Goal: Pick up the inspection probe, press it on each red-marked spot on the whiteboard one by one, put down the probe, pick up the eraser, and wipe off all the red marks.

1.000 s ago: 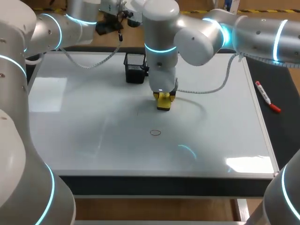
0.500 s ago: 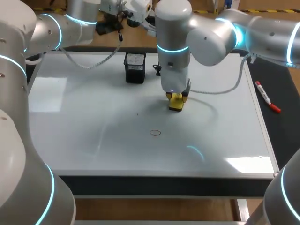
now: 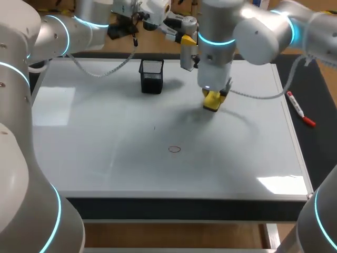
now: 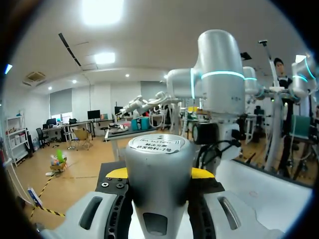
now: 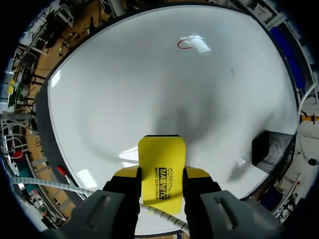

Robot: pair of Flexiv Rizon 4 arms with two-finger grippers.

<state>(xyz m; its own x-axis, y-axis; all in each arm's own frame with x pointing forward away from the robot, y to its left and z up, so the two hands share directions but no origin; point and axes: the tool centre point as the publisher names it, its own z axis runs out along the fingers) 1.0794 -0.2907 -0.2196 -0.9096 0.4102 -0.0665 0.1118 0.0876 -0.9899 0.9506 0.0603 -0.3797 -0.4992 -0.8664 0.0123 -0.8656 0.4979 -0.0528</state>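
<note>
The whiteboard (image 3: 105, 132) covers the table. A small red circle (image 3: 174, 149) is drawn near its middle, also seen far ahead of the right gripper as the red circle (image 5: 185, 44). My right gripper (image 3: 213, 96) is shut on the yellow eraser (image 3: 212, 101) and holds it over the board's back right part. In the right wrist view the eraser (image 5: 161, 154) sits between the yellow fingertips of the gripper (image 5: 162, 175). My left gripper (image 3: 186, 43) hovers at the board's back edge, shut on the silver inspection probe (image 3: 186, 58). The probe (image 4: 158, 159) fills the left gripper (image 4: 158, 173).
A black mesh holder (image 3: 151, 76) stands on the board's back middle, left of the eraser, and shows as the holder (image 5: 271, 149) beside the right gripper. A red marker pen (image 3: 300, 109) lies on the dark mat off the board's right edge.
My right arm has carried the eraser to the right and toward the back of the board, uncovering the left gripper with the probe behind it. The red circle is unchanged.
</note>
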